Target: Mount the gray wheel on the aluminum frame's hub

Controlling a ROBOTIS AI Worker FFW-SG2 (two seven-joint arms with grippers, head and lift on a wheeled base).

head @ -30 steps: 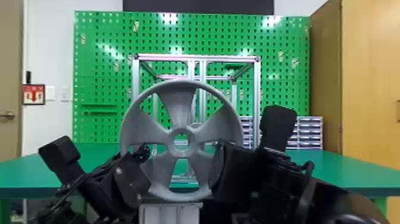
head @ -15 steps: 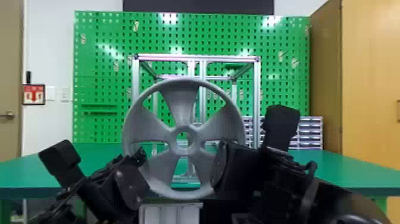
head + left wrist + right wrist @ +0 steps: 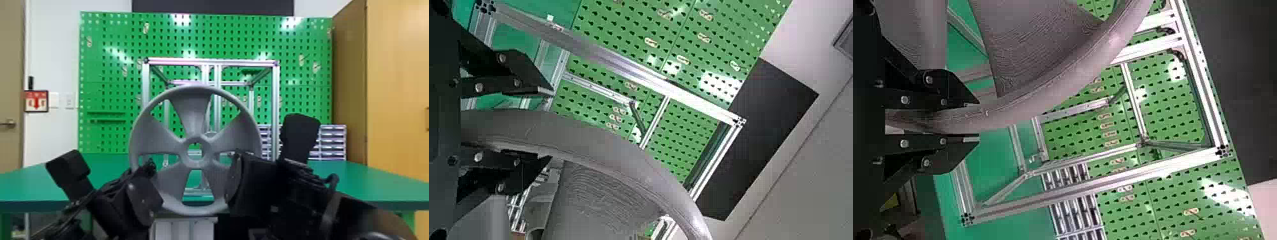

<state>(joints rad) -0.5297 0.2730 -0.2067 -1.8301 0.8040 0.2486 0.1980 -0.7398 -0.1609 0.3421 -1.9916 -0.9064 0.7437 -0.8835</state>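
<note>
Left claw (image 3: 551, 124): fingers apart, one on each side of the wheel's rim, with a gap beside one finger. No firm clamp is evident there; it appears placed to steady that side. Wheel (image 3: 194, 95): upright before the aluminum frame (image 3: 275, 111), off its hub, spokes facing the head camera. That attitude presumably serves to present the center hole squarely to the hub; whether the two line up cannot be told. The frame stands behind on the table (image 3: 360, 185), its open front toward the robot, which leaves access for mounting. Right claw (image 3: 978, 120): clamped on the opposite side of the rim, one finger inside and one outside. In my judgement it is the surer hold, and gripping at the rim keeps the center free. A firmer left grip would be advisable before any push, lest the wheel twist.

Materials, same order. Left claw: flat black fingers, angular, fixed with bright screws. Wheel: gray, apparently molded or printed plastic; round rim, five flared spokes, fine curved ridges on the spoke faces. Pegboard (image 3: 108, 70): glossy green, punched in regular rows. Frame: straight, slotted silver bars meeting at square corners. Table: smooth green top. Right claw: matching black fingers. Drawers (image 3: 332, 140): shallow, stacked in even tiers.
</note>
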